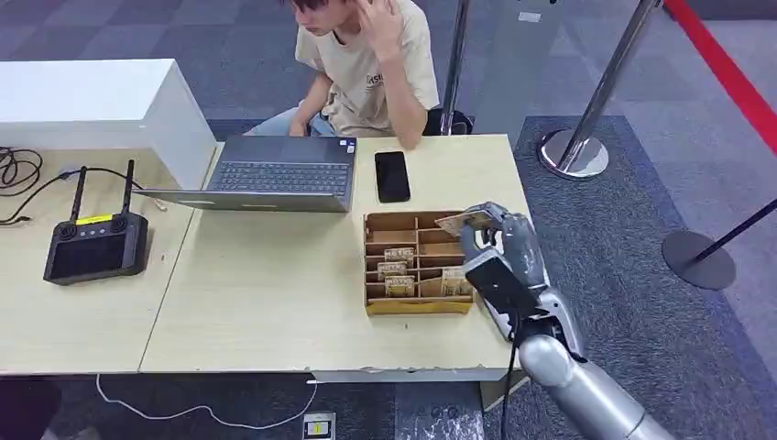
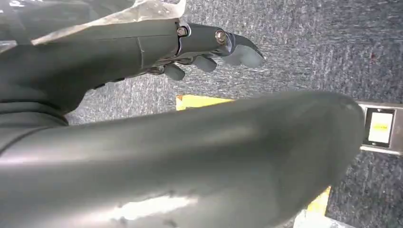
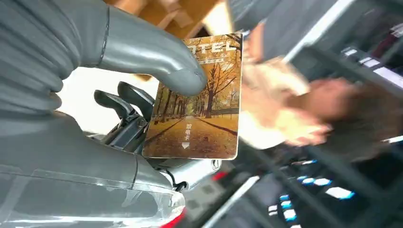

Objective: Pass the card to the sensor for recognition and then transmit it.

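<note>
Tabletop box: cards in slots.

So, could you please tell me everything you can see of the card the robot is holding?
The thin, glossy rectangular hotel card shows an autumn avenue of orange trees, with "OTEL" visible at one end and small characters above a white arrow near the other. The right hand pinches it, its thick grey thumb pressed on the printed face and darker fingers behind. In the head view it is raised just above the far right corner of the compartmented cardboard box, clear of the table.
</note>
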Robot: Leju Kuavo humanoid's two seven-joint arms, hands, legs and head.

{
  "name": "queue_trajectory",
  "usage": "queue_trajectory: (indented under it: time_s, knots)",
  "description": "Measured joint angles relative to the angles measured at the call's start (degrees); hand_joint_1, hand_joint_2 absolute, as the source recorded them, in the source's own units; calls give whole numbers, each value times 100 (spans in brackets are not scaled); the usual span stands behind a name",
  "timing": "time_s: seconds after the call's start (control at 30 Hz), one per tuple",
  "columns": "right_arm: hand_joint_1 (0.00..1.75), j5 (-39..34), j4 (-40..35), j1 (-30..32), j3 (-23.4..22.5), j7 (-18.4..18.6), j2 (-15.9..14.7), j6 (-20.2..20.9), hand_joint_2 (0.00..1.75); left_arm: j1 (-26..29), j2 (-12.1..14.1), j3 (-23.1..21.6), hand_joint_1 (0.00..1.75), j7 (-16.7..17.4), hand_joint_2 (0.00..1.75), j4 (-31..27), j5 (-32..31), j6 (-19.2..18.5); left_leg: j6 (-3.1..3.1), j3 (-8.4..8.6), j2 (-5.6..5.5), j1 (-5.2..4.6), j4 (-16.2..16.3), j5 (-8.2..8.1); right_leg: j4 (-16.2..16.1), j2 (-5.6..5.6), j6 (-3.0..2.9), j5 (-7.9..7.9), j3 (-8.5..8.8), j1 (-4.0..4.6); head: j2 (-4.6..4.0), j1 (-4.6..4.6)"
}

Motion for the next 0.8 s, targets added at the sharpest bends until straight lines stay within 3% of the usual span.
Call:
queue_trajectory:
  time_s: [0.1, 0.37, 0.4, 0.5, 0.67, 0.8]
  knots:
    - [175, -22, -151, 304, -340, 29, -134, 7, 175, -7, 0, 17, 0, -18, 0, 2, 35, 15, 1, 3, 1, 0, 1, -1, -2, 1, 0, 1, 0, 0, 0, 0]
    - [175, -472, -199, 1082, -982, 629, -387, 201, 175, -11, 0, 63, 0, 11, 0, 7, 153, 83, 2, 5, 0, 0, 1, -1, -3, -1, 1, 1, 2, 0, 0, 2]
    - [175, -538, -188, 1152, -1041, 660, -407, 199, 175, -10, 0, 77, 0, 9, 175, 7, 157, 94, 2, 3, 0, 0, 0, -1, -3, -1, 1, 1, 1, 0, 0, 2]
    - [175, -479, -145, 1311, -1146, 817, -446, 118, 175, -11, 0, 116, 0, 9, 175, 9, 168, 109, 2, 3, 1, 0, 0, -1, -3, -1, 0, 0, 1, 0, 0, 0]
    - [175, 168, -20, 1400, -1174, 1484, -490, 113, 175, -16, 0, 153, 0, 46, 175, 9, 168, 122, 2, 3, 1, 1, -1, -1, -2, 0, 0, 0, 0, 1, 0, 2]
    - [175, 301, 120, 1383, -1109, 1646, -477, 199, 175, -20, -7, 160, 0, 46, 175, 9, 160, 133, 1, 2, 2, 1, -1, 0, -1, -1, 0, 0, 1, 1, 0, 0]
